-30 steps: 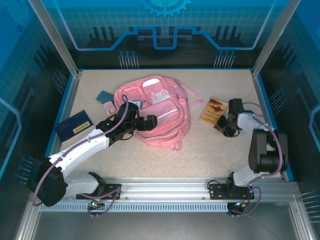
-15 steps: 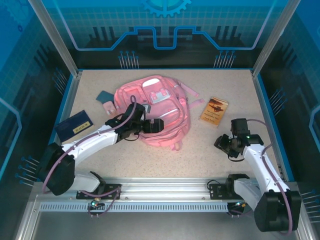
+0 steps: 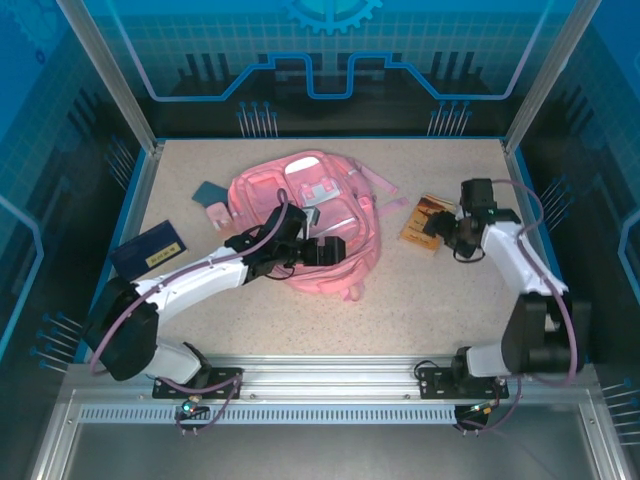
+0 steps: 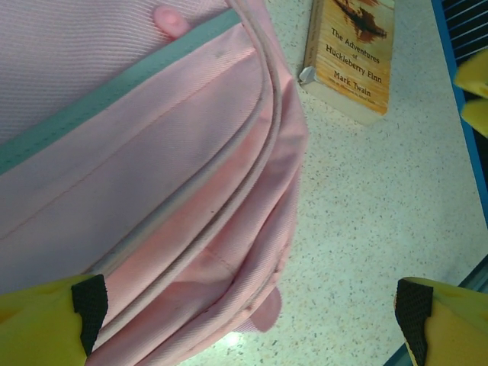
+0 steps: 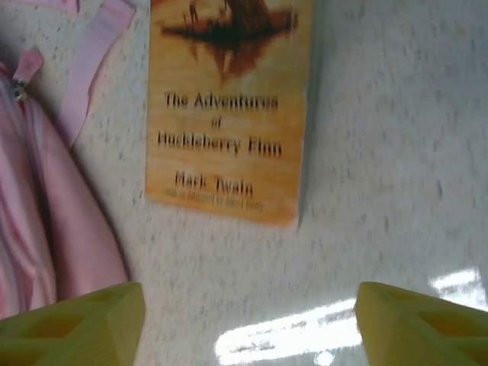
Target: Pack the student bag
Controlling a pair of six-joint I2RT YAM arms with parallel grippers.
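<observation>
Student bag point(image 3: 305, 215) lies flat on the bench point(image 3: 400, 310), mid-back and a bit left of centre, pockets facing up. L hand point(image 3: 335, 250) sits over the bag's near-right part, spread wide w/ nothing gripped. In the left wrist view one yellow finger point(image 4: 42, 320) is over pink fabric and the other is over bare bench past the bag's edge. A grey-green trim band point(image 4: 114, 91) runs across the fabric there. Huckleberry Finn paperback point(image 3: 427, 220) lies flat, cover up, just right of the bag. R hand point(image 3: 440, 228) is low at the paperback's right side, fingers point(image 5: 69, 324) wide apart, holding nothing. In the right wrist view there's bare bench btwn them and the paperback just ahead. Pink strap point(image 5: 91, 53) runs beside the paperback's left edge; can't tell if it touches. Dark blue book point(image 3: 147, 250) lies near the bench's left edge, well apart from the bag. Small teal item point(image 3: 208, 190) and small pink item point(image 3: 215, 212) are just left of the bag.
</observation>
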